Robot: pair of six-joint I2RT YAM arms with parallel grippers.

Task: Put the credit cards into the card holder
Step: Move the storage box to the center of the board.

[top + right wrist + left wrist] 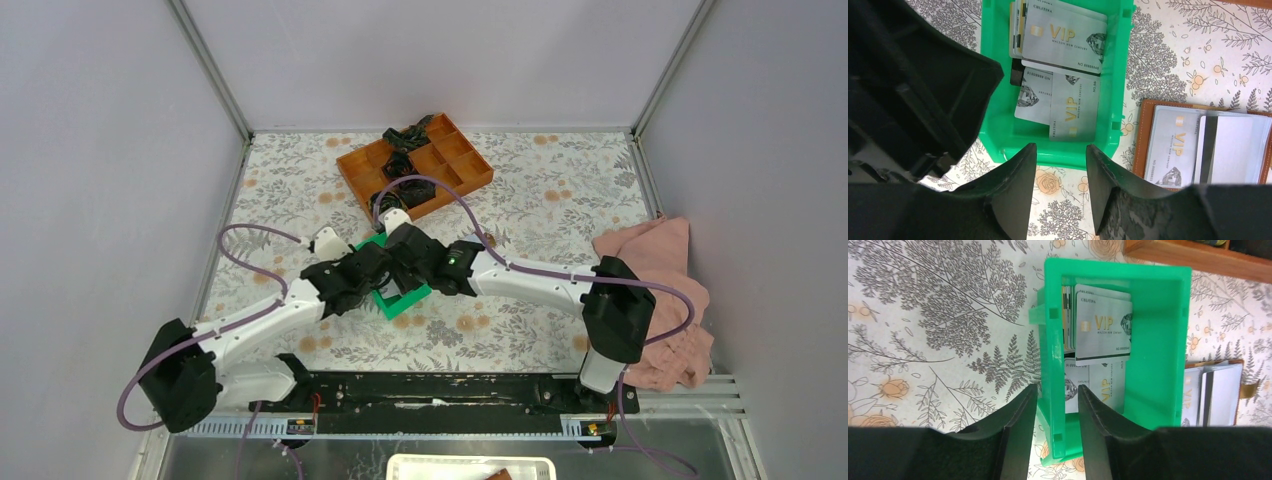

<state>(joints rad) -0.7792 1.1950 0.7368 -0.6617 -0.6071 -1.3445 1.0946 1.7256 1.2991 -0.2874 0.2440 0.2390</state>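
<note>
Top view: left arm (270,310) and right arm (540,280) meet over the green tray (400,298) mid-tabletop, and they hide the card holder here.

Left wrist view: the left pincer (1057,390) is released. Its jaws straddle the tray's side wall with a sliver of daylight on each side, holding nothing. The credit cards (1103,330) lie loose inside the tray, just ahead and right of it.

Right wrist view: the right pincer (1060,155) gapes empty at the tray's near wall. The stack sits straight ahead. The top card lies crosswise to the jaws, while a lower card (1070,107) points its long axis right at them. The card holder (1143,135) lies open just right of the tray, two cards already on it. The right arm looks best placed for the next pick.
</note>
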